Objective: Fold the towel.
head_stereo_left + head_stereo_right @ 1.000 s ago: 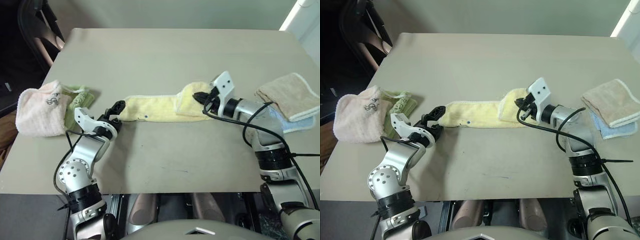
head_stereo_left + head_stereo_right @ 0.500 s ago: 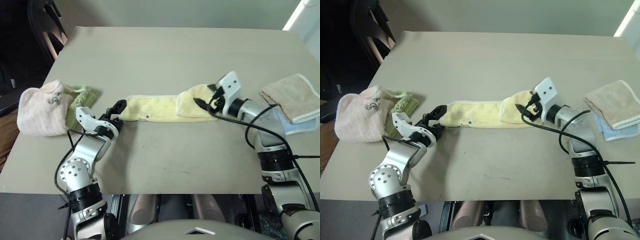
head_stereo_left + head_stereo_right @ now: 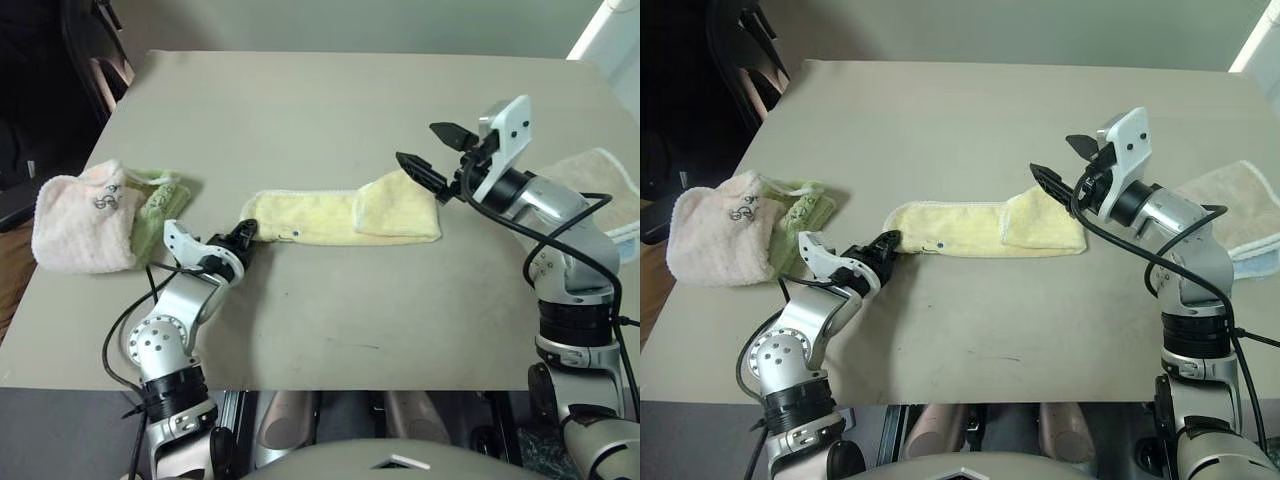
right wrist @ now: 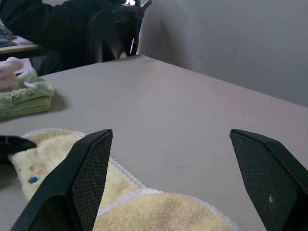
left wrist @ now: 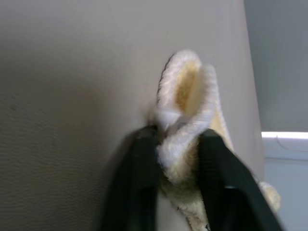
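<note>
Left eye view: the towel (image 3: 340, 217) lies as a long pale yellow strip across the middle of the frame on the bench (image 3: 330, 110), its right end already doubled over onto itself. The left gripper (image 3: 243, 235) sits at the strip's left end; in the left wrist view its jaws are pinching the bunched hem of the towel between them. The right gripper (image 3: 437, 162) hangs above the folded right end, clear of the cloth, with its jaws spread wide and nothing between them.

Step in hand, as judged: carry the left end over toward the right to halve the strip.

- Confirm the pinch takes the full hem thickness; the grip looks narrow and close to the edge, so slippage is a risk.
- Lift only enough to clear the bench, then travel along the strip's length so the edges stay aligned.
- Keep the right gripper away from the landing area.
- Avoid the pink towel (image 3: 82, 217) and green cloth (image 3: 160, 203) at the left of the frame, and the beige towel (image 3: 605, 180) at the right.
</note>
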You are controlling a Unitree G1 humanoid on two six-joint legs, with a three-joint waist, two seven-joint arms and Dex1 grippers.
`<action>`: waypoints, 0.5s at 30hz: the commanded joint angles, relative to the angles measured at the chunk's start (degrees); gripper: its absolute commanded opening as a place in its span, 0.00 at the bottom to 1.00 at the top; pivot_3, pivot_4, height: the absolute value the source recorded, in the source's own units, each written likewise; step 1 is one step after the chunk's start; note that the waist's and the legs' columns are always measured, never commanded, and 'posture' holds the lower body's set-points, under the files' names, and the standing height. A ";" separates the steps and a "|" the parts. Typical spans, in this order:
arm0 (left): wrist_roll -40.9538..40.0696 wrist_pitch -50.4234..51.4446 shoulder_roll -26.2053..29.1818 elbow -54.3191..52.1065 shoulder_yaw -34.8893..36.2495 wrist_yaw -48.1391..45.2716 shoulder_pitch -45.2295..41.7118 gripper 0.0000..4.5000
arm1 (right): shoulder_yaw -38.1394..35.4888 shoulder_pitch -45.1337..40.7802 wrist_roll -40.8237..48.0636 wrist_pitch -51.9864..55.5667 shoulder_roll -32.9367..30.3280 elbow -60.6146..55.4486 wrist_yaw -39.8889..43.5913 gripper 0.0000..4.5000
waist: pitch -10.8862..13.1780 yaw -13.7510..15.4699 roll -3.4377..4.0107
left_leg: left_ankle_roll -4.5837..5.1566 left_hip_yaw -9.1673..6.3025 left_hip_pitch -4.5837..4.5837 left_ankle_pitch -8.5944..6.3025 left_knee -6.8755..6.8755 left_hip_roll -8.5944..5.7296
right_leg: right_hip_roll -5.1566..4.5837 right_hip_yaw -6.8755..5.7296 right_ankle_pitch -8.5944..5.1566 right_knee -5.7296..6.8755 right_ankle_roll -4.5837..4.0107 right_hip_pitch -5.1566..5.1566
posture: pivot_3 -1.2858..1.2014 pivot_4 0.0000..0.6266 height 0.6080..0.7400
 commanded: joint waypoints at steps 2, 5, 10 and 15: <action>-0.58 0.41 1.03 -0.98 -0.98 -1.70 -0.44 0.01 | -1.87 -0.42 1.37 -0.24 -0.71 -3.01 -0.83 0.92 | 0.00 0.00 0.03 | -0.13 0.02 0.03 0.06 -0.02 0.00 | -0.01 0.00 -0.04 0.02 0.07 0.02 | 0.52 0.24 0.97; 0.27 -0.04 3.33 -2.15 -0.34 -4.24 -0.97 0.01 | -2.12 0.14 1.29 -0.30 -1.01 -2.78 -1.01 0.92 | 0.04 -0.03 -0.03 | -0.08 -0.01 0.01 0.02 -0.03 0.01 | 0.03 -0.01 -0.04 0.03 0.06 -0.01 | 0.52 0.24 0.97; 0.87 -0.59 11.00 -4.56 1.69 -10.47 -2.87 0.01 | -3.33 1.34 1.30 -0.61 -2.38 -1.57 -0.95 0.92 | 0.14 -0.08 -0.21 | -0.10 -0.02 -0.08 0.00 -0.02 0.04 | 0.05 0.00 -0.02 0.02 0.03 -0.11 | 0.52 0.24 0.97; 2.76 -0.01 17.63 -5.54 1.37 -14.38 -5.24 0.01 | -3.80 1.68 1.14 -0.84 -2.89 -0.82 -0.95 0.92 | 0.14 -0.15 -0.21 | -0.31 0.01 -0.19 -0.04 0.00 0.04 | 0.05 0.01 -0.03 0.00 0.03 -0.24 | 0.52 0.24 0.97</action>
